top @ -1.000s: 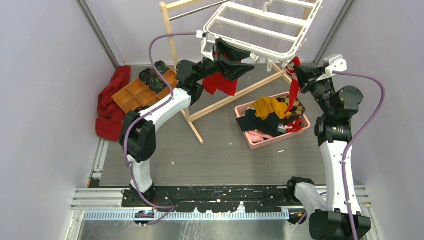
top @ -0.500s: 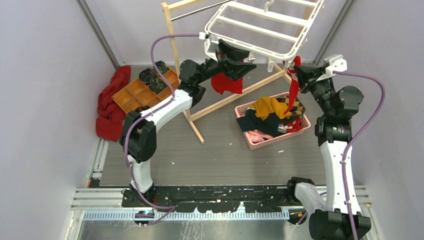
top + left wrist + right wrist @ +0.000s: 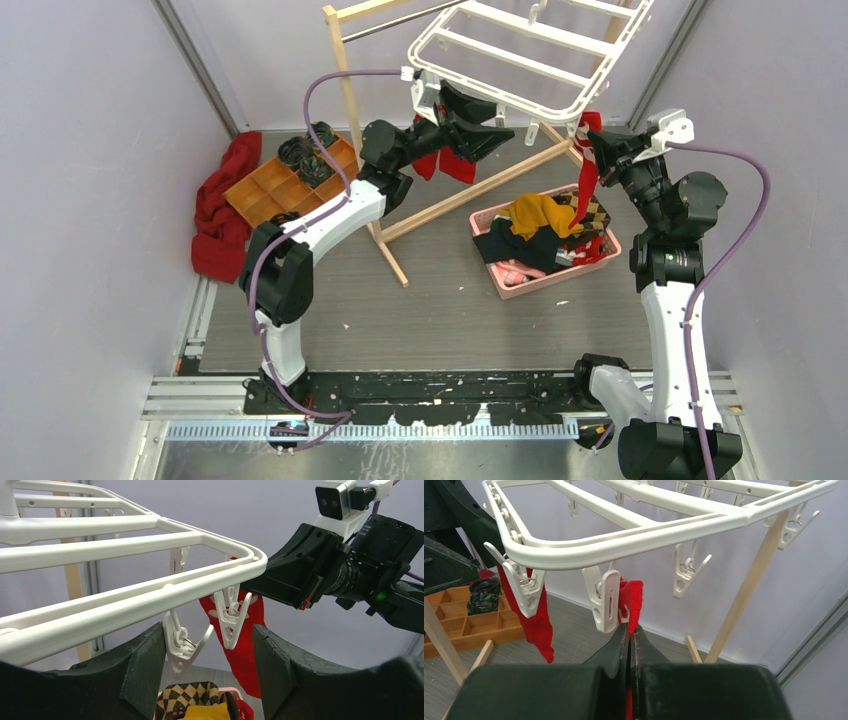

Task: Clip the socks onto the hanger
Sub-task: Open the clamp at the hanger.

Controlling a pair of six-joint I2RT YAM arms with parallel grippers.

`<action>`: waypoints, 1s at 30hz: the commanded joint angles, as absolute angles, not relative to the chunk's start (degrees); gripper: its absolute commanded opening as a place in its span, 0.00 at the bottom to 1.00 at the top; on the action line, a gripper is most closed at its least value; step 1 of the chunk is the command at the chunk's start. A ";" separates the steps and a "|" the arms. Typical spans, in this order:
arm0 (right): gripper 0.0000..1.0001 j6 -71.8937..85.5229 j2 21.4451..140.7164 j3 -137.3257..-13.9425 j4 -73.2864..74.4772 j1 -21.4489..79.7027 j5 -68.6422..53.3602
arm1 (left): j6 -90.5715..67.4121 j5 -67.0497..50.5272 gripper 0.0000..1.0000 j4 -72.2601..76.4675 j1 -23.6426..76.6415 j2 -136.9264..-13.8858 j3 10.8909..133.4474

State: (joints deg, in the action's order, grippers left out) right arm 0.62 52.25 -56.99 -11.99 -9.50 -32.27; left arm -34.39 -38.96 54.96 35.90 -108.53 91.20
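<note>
The right hand (image 3: 629,629) is pinched shut on one red sock (image 3: 634,596), its cuff raised just beside a closed clip (image 3: 605,602) under the hanger (image 3: 634,537) and not, as far as I can tell, inside the clip's mouth. The left hand (image 3: 205,632) stands open, its fingers (image 3: 145,670) spread either side of a nearby clip (image 3: 179,647); I cannot tell whether they touch it. Another sock (image 3: 538,625) already hangs clipped near the corner. The main risk is letting go early, which would drop the cuff toward the pink basket (image 3: 560,280). The hanger looks tilted and probably swings, so a sideways nudge could carry the clip off line. Both hands crowd one rail corner and could knock each other. There is open room below the rail, but the wooden rack (image 3: 749,585) hems in the right side.
</note>
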 commanded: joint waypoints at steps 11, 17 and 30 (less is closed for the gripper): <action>0.01 1.41 51.24 -57.86 -14.15 -9.71 -32.61 | -34.77 -38.06 0.60 54.32 36.13 -106.96 92.48; 0.01 1.32 51.12 -57.83 -13.98 -9.75 -32.65 | -34.41 -38.06 0.65 54.36 36.12 -107.33 92.56; 0.01 1.41 50.80 -57.48 -13.89 -9.76 -32.65 | -38.39 -40.93 0.66 56.77 36.06 -110.72 97.00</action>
